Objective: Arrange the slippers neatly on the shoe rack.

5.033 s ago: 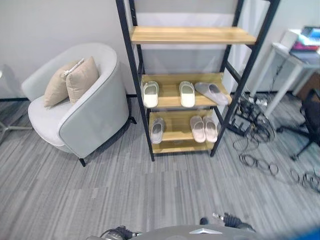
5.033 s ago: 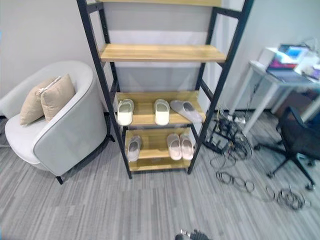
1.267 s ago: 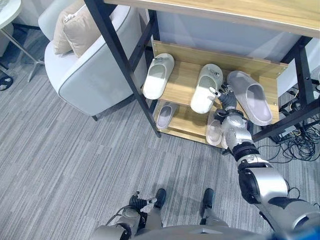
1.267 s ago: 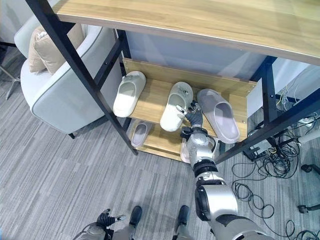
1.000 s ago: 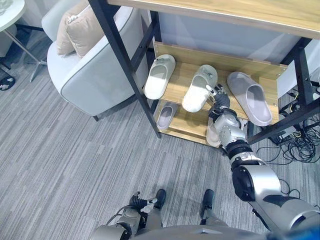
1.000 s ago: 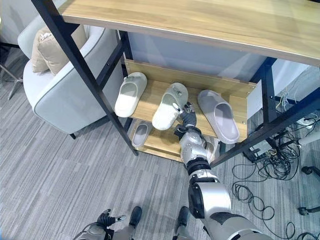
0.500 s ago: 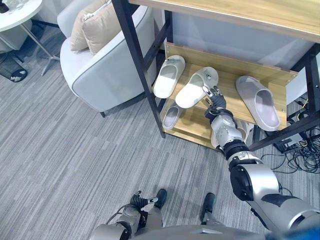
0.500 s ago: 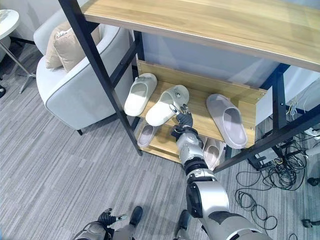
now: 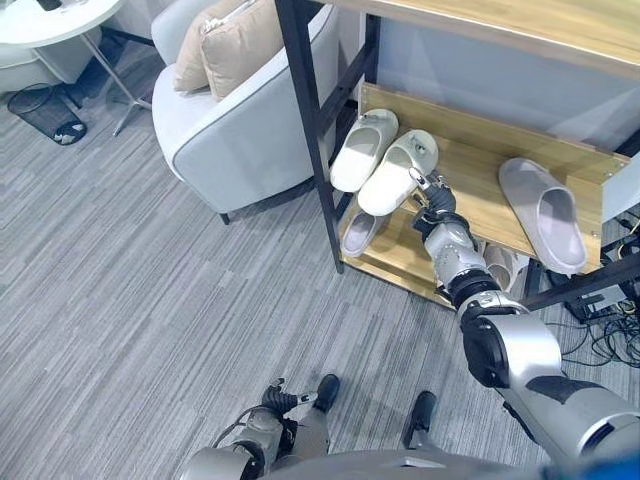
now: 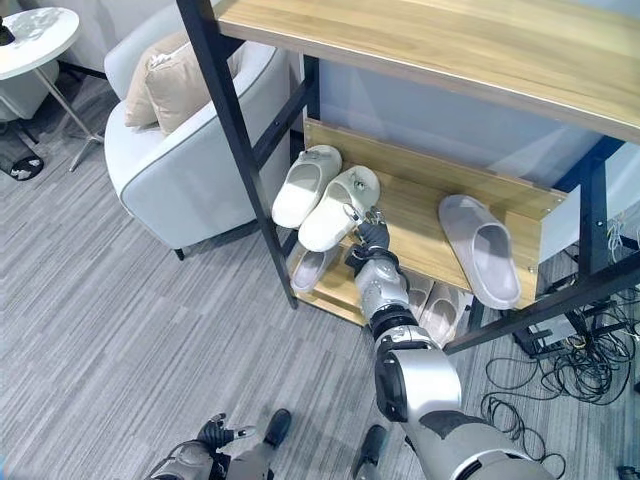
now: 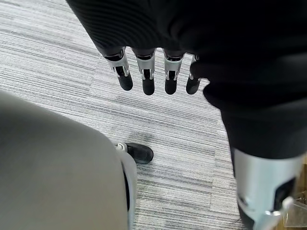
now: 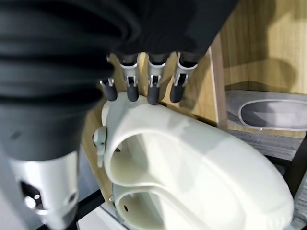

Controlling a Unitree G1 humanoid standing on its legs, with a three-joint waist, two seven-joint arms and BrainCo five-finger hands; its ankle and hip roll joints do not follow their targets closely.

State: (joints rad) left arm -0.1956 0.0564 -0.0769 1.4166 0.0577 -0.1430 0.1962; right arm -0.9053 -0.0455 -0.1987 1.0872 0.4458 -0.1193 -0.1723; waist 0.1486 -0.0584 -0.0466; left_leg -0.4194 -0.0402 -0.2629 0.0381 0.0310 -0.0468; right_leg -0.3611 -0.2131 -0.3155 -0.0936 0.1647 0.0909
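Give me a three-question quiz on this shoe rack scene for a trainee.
1. True or false: the grey slipper lies on the same shelf as the two white slippers.
2. Which hand touches a white slipper? A) left B) right
3. Fill in: beside the rack stands an ___ with cushions.
Key: 1 true; 2 B, the right hand; 3 armchair.
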